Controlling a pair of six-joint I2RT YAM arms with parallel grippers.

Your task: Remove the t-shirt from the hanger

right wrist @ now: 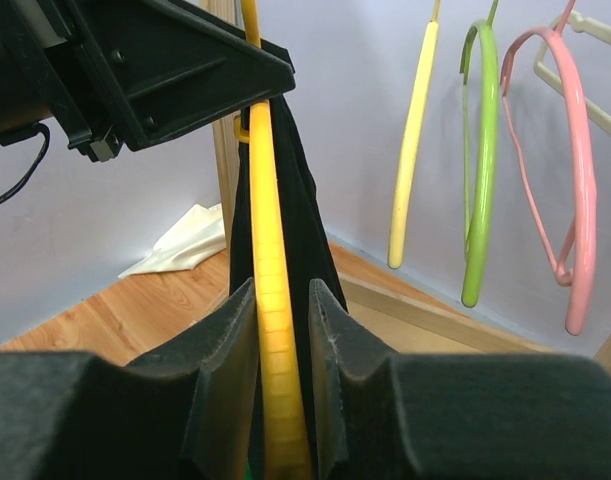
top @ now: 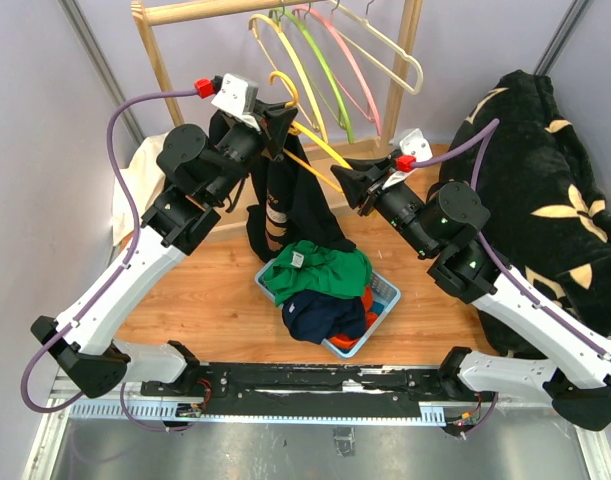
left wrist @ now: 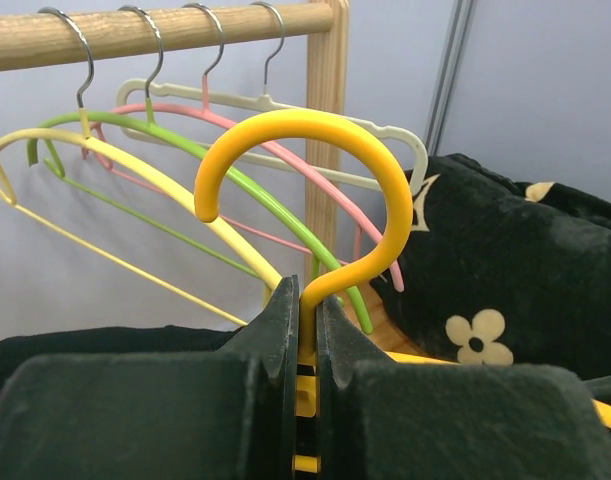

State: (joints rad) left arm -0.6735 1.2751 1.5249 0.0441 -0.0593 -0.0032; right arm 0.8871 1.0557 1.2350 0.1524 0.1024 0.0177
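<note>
The black t-shirt (top: 273,205) hangs from the yellow hanger (top: 323,150), sagging off its left end toward the blue basket (top: 387,296) of clothes below. The left gripper (top: 281,118) has the hanger by the neck, just under the hook — fingers clamped tight on it. The right gripper (top: 351,182) is closing around the hanger's bare arm, further right. Behind them, spare hangers (right wrist: 482,150) dangle from the wooden rack (left wrist: 185,32).
</note>
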